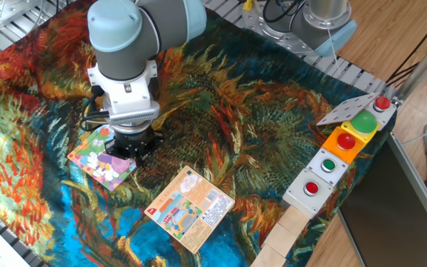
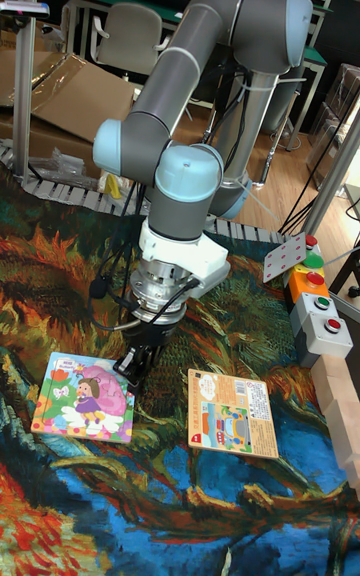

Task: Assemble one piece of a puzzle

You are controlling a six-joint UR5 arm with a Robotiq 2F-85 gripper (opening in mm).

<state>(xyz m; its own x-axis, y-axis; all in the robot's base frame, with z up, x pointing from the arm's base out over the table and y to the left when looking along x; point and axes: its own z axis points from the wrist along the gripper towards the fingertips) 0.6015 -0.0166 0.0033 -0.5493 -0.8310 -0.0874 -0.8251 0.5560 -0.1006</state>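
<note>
1. The piece cannot be seen in either view. It may be in the claw or already in the puzzle; I cannot tell.
2. The puzzle (image 2: 83,397) lies flat at the lower left of the tall view, on the cloth (image 1: 273,126). Flat is good, because a piece can only be pushed in from above.
3. The claw (image 2: 133,358) points straight down at the right edge of the puzzle, very near or touching it. I think it is low like this to press a piece into its hole.
4. Whether the fingers are apart or together, I cannot tell. They are dark and the arm (image 1: 124,52) covers them in the fixed view.
5. An orange card (image 2: 233,413) lies just right of the claw, apart from the puzzle. It is not in the way.
6. A button box (image 1: 343,152) sits at the right side of the fixed view, well away. It looks like it is kept there so the arm does not bump it.
</note>
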